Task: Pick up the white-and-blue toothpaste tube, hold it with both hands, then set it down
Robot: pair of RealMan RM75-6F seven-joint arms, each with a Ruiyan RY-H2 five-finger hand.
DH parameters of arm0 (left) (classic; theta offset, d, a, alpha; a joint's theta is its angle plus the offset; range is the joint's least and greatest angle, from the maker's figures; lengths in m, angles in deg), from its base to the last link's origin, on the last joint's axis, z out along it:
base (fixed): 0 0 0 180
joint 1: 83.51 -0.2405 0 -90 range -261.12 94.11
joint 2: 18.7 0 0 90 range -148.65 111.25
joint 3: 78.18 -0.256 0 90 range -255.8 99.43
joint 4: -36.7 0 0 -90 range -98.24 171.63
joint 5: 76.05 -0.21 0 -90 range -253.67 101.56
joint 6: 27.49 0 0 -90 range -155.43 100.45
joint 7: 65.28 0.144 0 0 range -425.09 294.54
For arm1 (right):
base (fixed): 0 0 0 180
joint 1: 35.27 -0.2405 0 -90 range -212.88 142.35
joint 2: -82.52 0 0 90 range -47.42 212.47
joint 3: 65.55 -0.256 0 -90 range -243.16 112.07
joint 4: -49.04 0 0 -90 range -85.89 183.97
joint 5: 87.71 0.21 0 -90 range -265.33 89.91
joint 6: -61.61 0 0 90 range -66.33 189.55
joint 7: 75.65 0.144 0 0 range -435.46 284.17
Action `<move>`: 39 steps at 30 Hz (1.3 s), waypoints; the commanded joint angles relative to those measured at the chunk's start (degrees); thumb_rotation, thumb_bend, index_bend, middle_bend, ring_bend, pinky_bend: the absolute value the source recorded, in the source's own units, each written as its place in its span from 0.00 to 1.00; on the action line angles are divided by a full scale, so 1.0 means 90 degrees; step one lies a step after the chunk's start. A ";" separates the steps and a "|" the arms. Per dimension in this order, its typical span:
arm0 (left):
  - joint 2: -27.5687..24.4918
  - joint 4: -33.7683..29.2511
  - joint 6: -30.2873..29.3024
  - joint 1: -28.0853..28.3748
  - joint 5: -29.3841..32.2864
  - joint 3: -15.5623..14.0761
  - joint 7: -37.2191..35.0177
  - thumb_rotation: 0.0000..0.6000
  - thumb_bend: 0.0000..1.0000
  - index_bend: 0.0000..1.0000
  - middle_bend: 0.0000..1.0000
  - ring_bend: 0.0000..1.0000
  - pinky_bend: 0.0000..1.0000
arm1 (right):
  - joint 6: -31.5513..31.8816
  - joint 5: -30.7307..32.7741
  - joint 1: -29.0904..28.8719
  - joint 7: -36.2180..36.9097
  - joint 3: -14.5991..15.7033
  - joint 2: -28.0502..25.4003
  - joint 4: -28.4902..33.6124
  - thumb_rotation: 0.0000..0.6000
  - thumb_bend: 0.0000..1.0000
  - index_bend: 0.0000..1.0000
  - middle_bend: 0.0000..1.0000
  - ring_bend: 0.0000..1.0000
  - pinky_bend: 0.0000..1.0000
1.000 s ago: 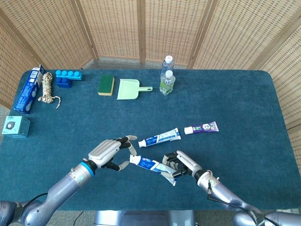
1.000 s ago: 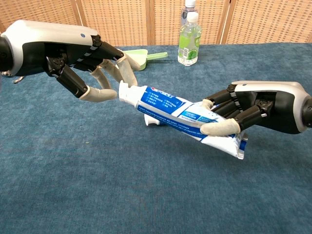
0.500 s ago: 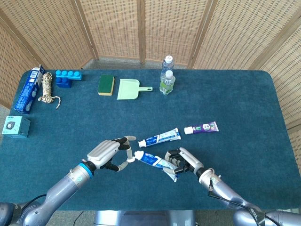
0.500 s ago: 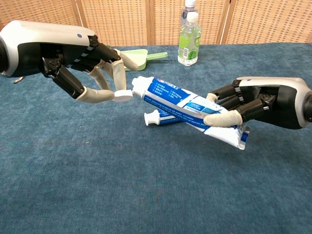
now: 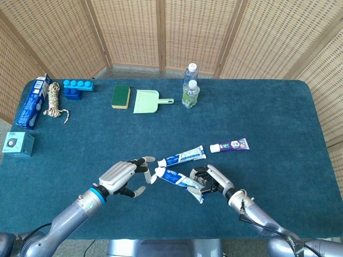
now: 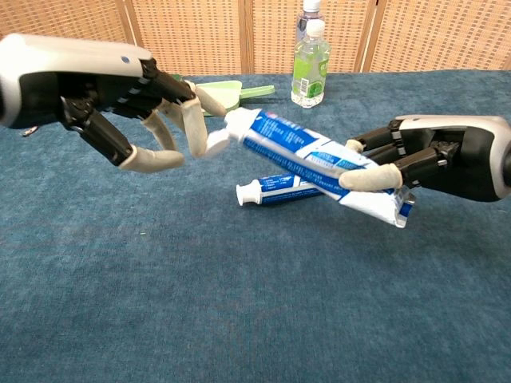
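We hold the tube (image 6: 319,158) up in the air, just above a second tube (image 6: 275,189) that lies flat on the table (image 6: 239,319). Our right hand (image 6: 423,159) pinches the tube's flat tail end, thumb on the near side. Our left hand (image 6: 136,112) has its fingers spread, and the fingertips (image 6: 196,136) meet the tube's white cap. We cannot tell if they really squeeze the cap yet. To do this step well, we think the left hand should close softly on the cap end. The right hand should not let go, and should not squash the tube hard.
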 commanded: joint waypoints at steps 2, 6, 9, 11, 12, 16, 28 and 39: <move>-0.0298 -0.0203 -0.0249 -0.0249 -0.0345 0.0026 -0.0191 1.00 0.38 0.41 0.12 0.21 0.27 | 0.0030 -0.0006 0.0011 -0.0105 0.0014 -0.0035 -0.0066 1.00 0.68 1.00 0.77 0.76 0.68; -0.0772 -0.0392 -0.0546 -0.0594 -0.0780 0.0021 -0.0464 1.00 0.38 0.39 0.12 0.21 0.27 | 0.0082 0.0053 0.0023 -0.0224 0.0018 -0.0072 -0.0109 1.00 0.68 1.00 0.77 0.76 0.68; -0.1161 -0.0480 -0.0726 -0.0878 -0.1121 -0.0026 -0.0724 1.00 0.38 0.38 0.12 0.21 0.23 | 0.0098 0.0084 0.0043 -0.0279 0.0028 -0.0131 -0.0127 1.00 0.68 1.00 0.77 0.76 0.68; -0.1483 -0.0523 -0.0888 -0.1117 -0.1393 -0.0087 -0.0907 1.00 0.38 0.37 0.12 0.20 0.25 | 0.0132 0.0108 0.0073 -0.0332 0.0046 -0.0185 -0.0170 1.00 0.68 1.00 0.77 0.76 0.68; -0.1609 -0.0521 -0.0956 -0.1215 -0.1500 -0.0114 -0.0982 1.00 0.38 0.37 0.12 0.20 0.25 | 0.0155 0.0120 0.0092 -0.0342 0.0049 -0.0208 -0.0186 1.00 0.68 1.00 0.77 0.76 0.68; -0.2110 -0.0478 -0.1294 -0.1666 -0.1928 -0.0263 -0.1286 1.00 0.38 0.36 0.12 0.20 0.25 | 0.0250 0.0130 0.0168 -0.0466 0.0100 -0.0305 -0.0297 1.00 0.68 1.00 0.77 0.75 0.67; -0.3211 0.0190 -0.2405 -0.3214 -0.2744 -0.0915 -0.2523 1.00 0.38 0.35 0.12 0.19 0.31 | 0.0398 -0.0040 0.0419 -0.0786 0.0344 -0.0689 -0.0966 1.00 0.65 0.98 0.76 0.69 0.58; -0.3404 0.0714 -0.2825 -0.3819 -0.2719 -0.0882 -0.3225 1.00 0.38 0.35 0.12 0.19 0.31 | 0.0661 -0.0006 0.0384 -0.2213 0.0641 -0.0372 -0.1521 1.00 0.62 0.85 0.62 0.52 0.35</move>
